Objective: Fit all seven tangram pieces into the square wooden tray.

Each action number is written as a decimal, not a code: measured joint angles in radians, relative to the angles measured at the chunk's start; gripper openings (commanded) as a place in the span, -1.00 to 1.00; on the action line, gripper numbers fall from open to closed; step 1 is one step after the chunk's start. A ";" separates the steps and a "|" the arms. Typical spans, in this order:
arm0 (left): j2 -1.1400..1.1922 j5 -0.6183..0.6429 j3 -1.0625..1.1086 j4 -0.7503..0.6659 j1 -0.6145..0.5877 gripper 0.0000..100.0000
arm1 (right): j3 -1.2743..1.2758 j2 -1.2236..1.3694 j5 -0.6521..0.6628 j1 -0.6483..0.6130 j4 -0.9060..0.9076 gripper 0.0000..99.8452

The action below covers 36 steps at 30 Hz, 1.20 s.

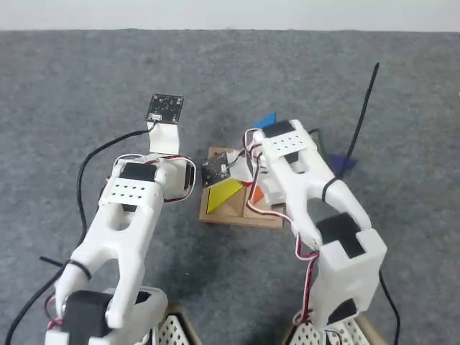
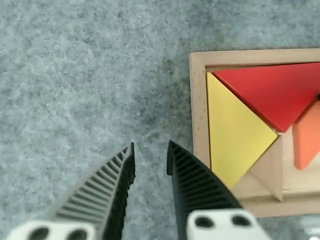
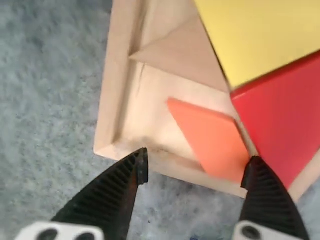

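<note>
Left gripper (image 2: 150, 149) beside tray (image 2: 198, 100), fingers slightly apart, empty. Right gripper (image 3: 197, 159) at tray corner, fingers wide apart above orange piece (image 3: 210, 142).

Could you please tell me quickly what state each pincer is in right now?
Left pincer: slightly open, empty, over the grey carpet.
Right pincer: wide open, empty, near the orange wooden tangram piece.

A grey felt-like mat (image 1: 79, 72) covers the table, mottled light and dark. It lies beneath and ahead of the left gripper (image 2: 150, 150) jaws and beside the right gripper (image 3: 196, 167) jaws. A pale wall strip (image 1: 230, 13) borders its far edge. The light is even and the shadows are soft.
</note>
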 measured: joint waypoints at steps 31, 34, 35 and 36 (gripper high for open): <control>0.003 0.006 0.002 -0.002 -0.003 -0.78 | -0.097 0.002 -0.230 0.029 -0.017 -0.73; 0.003 0.003 0.002 -0.002 0.005 -0.78 | -0.173 0.002 -0.328 0.057 0.000 -0.68; 0.003 0.003 0.002 -0.002 -0.002 -0.78 | -0.199 0.002 -0.359 0.064 0.000 -0.67; 0.003 0.008 0.002 -0.002 -0.003 -0.78 | -0.221 0.002 -0.394 0.069 0.000 -0.66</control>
